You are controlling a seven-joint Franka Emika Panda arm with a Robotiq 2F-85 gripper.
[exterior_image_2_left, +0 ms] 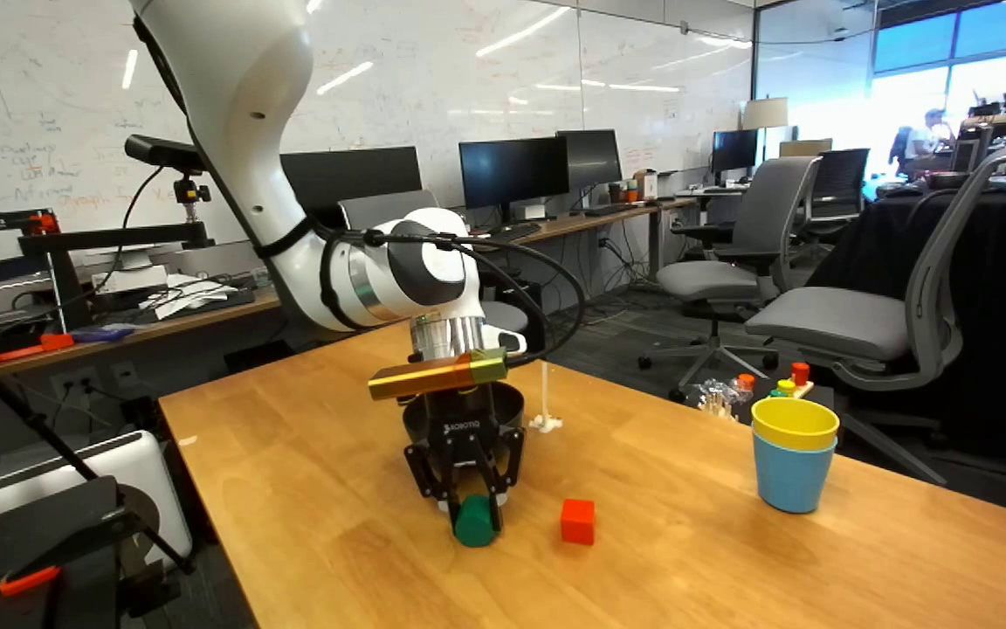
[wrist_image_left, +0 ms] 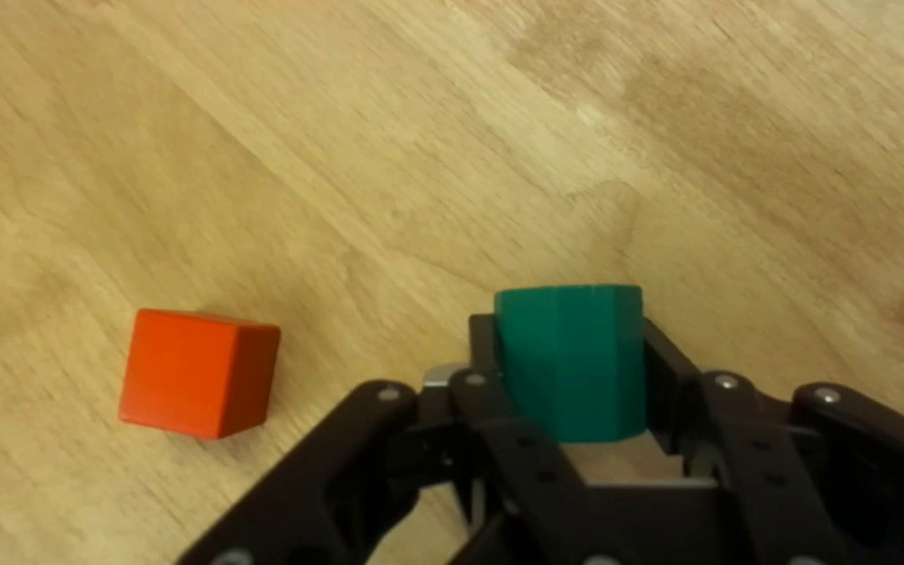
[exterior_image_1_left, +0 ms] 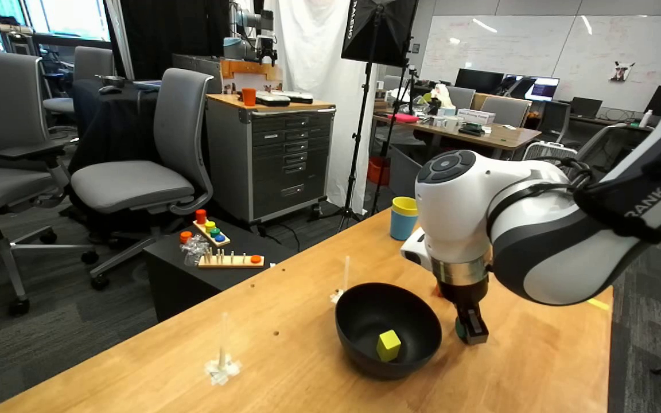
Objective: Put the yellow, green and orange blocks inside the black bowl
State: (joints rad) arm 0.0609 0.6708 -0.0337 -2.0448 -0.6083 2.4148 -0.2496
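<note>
Me: I'm starting with the wrist view. My gripper [wrist_image_left: 572, 357] looks clamped on the green block [wrist_image_left: 570, 392], with a finger against each side.

Spotter: Anything near it?

Me: The orange block [wrist_image_left: 185, 373] lies apart from it, toward the left of that picture, untouched. I'd lift straight up rather than drag, so that no finger knocks it.

Spotter: How does the hold look in an exterior view?

Me: I see the green block low between the fingertips, seemingly down at the table [exterior_image_2_left: 363, 559], an end face toward the camera. It's many-sided and on its side, so I reckon it could roll in a weak pinch. I want firm pressure and a small test lift before I trust it.

Spotter: And the target?

Me: In an exterior view I find the black bowl [exterior_image_1_left: 365, 315] just beside the gripper, with the yellow block [exterior_image_1_left: 388, 346] already inside. The arm [exterior_image_1_left: 462, 218] hides nearly all of the orange block there; I make out only a sliver.

Spotter: So the carry is short.

Me: Yes, but I'd clear the rim before going sideways, aim for bare floor beside the yellow block, lower well inside, then let go gently. Dropped from high, it might bounce.
</note>
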